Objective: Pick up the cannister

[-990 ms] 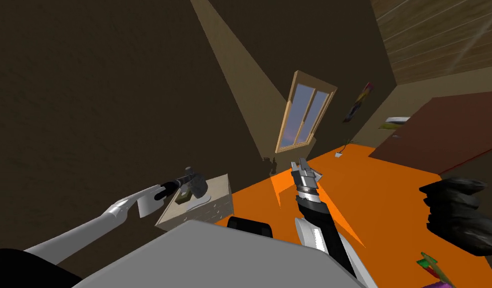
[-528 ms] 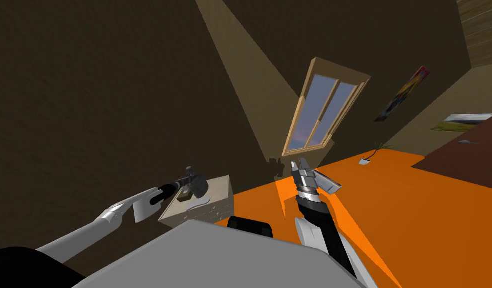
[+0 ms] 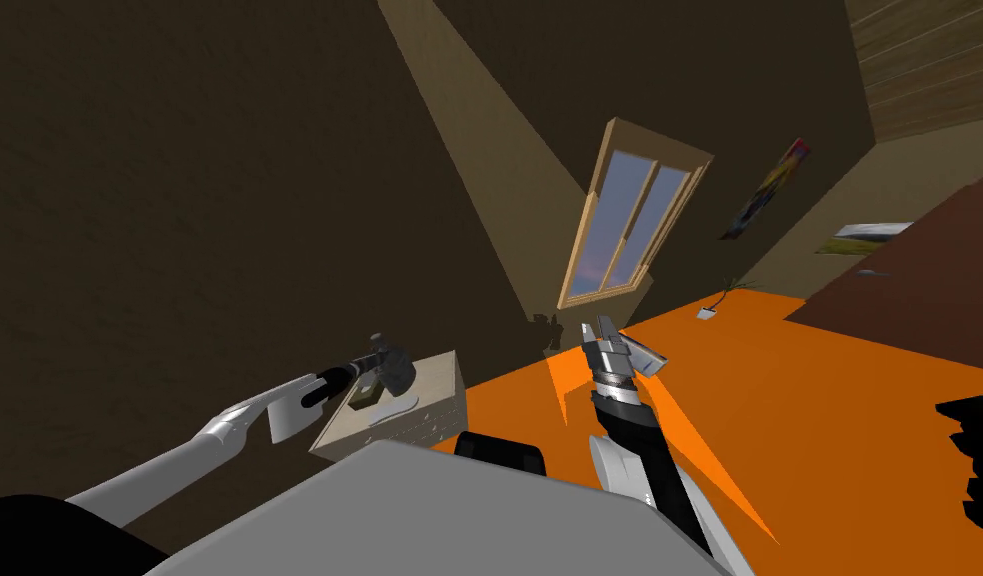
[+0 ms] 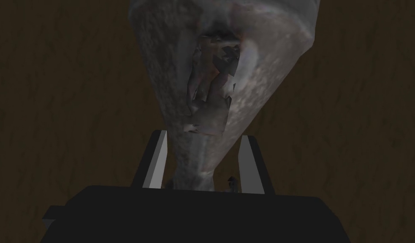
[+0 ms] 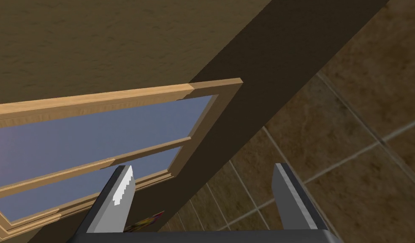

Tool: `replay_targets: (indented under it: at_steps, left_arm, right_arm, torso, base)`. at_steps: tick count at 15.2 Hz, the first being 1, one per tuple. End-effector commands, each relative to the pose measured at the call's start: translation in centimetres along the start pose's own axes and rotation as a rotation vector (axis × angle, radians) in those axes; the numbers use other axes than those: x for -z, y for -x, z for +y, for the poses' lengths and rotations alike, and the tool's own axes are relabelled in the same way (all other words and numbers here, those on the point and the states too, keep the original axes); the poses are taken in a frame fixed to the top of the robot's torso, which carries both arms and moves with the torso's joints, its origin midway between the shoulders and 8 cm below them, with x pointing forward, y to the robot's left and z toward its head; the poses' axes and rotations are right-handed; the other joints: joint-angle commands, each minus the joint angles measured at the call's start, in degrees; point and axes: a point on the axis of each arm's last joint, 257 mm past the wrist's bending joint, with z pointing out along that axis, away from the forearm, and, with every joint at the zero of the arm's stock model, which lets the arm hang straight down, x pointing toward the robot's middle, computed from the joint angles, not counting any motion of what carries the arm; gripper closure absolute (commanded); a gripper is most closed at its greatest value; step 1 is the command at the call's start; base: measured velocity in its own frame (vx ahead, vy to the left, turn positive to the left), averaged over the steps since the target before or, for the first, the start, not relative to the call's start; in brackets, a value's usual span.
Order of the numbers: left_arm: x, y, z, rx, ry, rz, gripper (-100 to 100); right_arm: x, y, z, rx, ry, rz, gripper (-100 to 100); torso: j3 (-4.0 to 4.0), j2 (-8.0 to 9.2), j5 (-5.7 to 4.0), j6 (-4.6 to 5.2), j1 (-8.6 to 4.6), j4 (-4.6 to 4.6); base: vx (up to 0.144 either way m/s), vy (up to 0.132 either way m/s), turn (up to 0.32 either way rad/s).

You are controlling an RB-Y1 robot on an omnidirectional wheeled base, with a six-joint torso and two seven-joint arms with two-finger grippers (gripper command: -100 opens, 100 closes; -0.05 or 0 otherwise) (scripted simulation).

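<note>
Head view: my left gripper was out to my left at the end of a stretched arm, closed on the cannister, a dark grey lump at its tip. The cannister sat over the back left part of a small pale cabinet. I could not tell whether it was clear of the cabinet top. On that top, just beside the cannister, lay a small olive block and a pale flat piece. A dark brown wall stood behind the cabinet, and an orange floor ran off to the right of it. My right gripper was raised in front of me, well apart from the cabinet, over the far edge of the floor.

Left wrist view: the left gripper had its fingers drawn in narrow, one pressed to each side of the cannister's slim end. The cannister was mottled grey and widened away from the jaws, with a darker ragged patch down its middle. Dark brown wall lay behind it.

Right wrist view: the right gripper was spread wide, with nothing between its fingers
</note>
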Motion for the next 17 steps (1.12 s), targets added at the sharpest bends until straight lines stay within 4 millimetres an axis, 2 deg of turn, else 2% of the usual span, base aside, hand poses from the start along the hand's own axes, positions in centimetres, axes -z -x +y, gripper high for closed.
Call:
replay_targets:
  at_steps: [1,4,5,9,15,16,17]
  left_arm:
    - [-0.4,0.8,0.4,0.018,0.03,-0.007,100]
    - [-0.8,1.4,0.9,0.038,0.064,-0.012,100]
    - [-1.0,1.7,1.2,0.048,0.081,-0.014,100]
    - [-1.2,2.0,1.5,0.058,0.098,-0.017,100]
    - [-1.2,2.0,1.5,0.058,0.098,-0.017,100]
    - [-0.7,3.4,1.2,0.048,0.082,-0.022,100]
    - [-0.7,3.4,1.2,0.048,0.082,-0.022,100]
  right_arm:
    - [0.0,0.0,0.0,0.0,0.0,0.0,0]
    - [0.0,0.0,0.0,0.0,0.0,0.0,0]
    - [0.0,0.0,0.0,0.0,0.0,0.0,0]
    - [0.0,0.0,0.0,0.0,0.0,0.0,0]
    - [0.0,0.0,0.0,0.0,0.0,0.0,0]
    - [0.0,0.0,0.0,0.0,0.0,0.0,0]
    - [0.0,0.0,0.0,0.0,-0.001,0.0,0]
  torso:
    - [0.0,0.0,0.0,0.0,0.0,0.0]
    - [0.16,0.26,0.01,0.05,0.03,0.08]
    - [0.19,0.32,0.0,-0.02,-0.05,0.08]
    - [-0.13,-0.33,-0.17,-0.06,-0.27,0.03]
    - [-0.06,-0.2,-0.19,-0.24,-0.2,0.04]
    - [-0.08,-0.23,-0.18,-0.2,-0.21,0.03]
    - [-0.08,-0.27,-0.26,-0.28,-0.26,0.06]
  base:
    - [-0.129,0.059,-0.276]
    - [-0.185,0.048,-0.248]
    - [-0.035,0.024,-0.014]
    - [0.011,-0.011,-0.035]
    - [-0.003,0.003,0.01]
    - [0.025,-0.017,0.102]
    - [0.039,-0.029,0.172]
